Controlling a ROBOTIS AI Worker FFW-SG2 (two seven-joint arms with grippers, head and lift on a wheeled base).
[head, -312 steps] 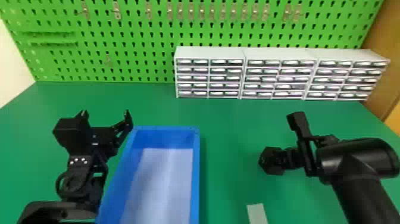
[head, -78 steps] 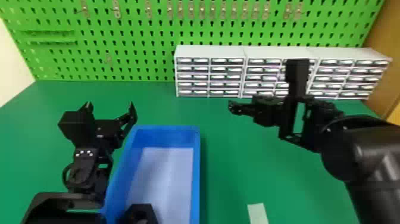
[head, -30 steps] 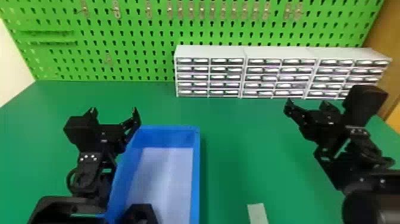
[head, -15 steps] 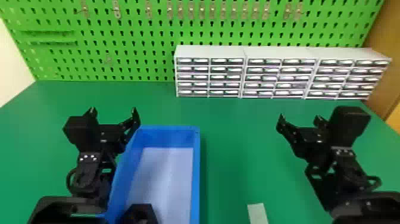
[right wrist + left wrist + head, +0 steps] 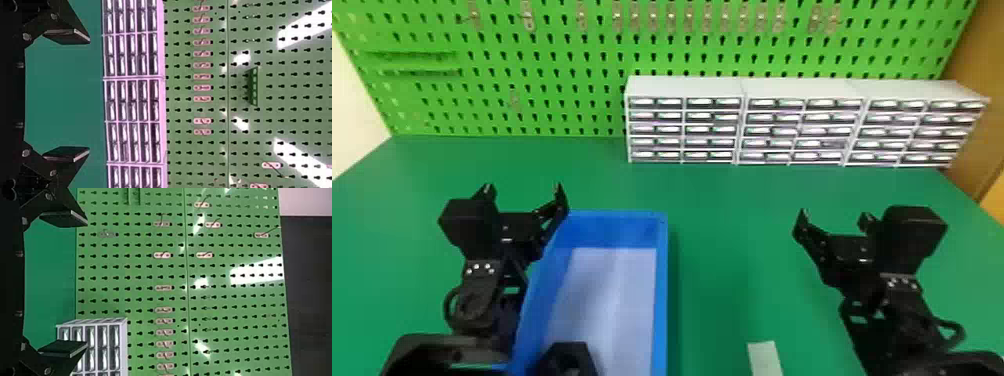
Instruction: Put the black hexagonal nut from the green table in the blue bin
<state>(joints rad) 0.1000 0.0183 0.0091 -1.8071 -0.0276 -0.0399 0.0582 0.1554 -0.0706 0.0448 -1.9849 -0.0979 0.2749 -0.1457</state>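
Black nut [image 5: 568, 353] inside blue bin [image 5: 660, 295], by its left wall, in head view; left gripper [image 5: 523, 188] wide; right gripper [image 5: 835, 215], wide, has drawn nearer.

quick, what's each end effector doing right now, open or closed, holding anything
Left end effector: open, holding nothing.
Right end effector: open, holding nothing.

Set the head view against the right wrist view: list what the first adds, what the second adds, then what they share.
Head view: the blue bin with the black hexagonal nut inside, the open left gripper, and a pale strip at the bottom edge.

Right wrist view: a green holder mounted on the pegboard, and a seam between its panels.

Both: the pegboard, its metal clips, the drawer cabinets, the green table, and the open right gripper.
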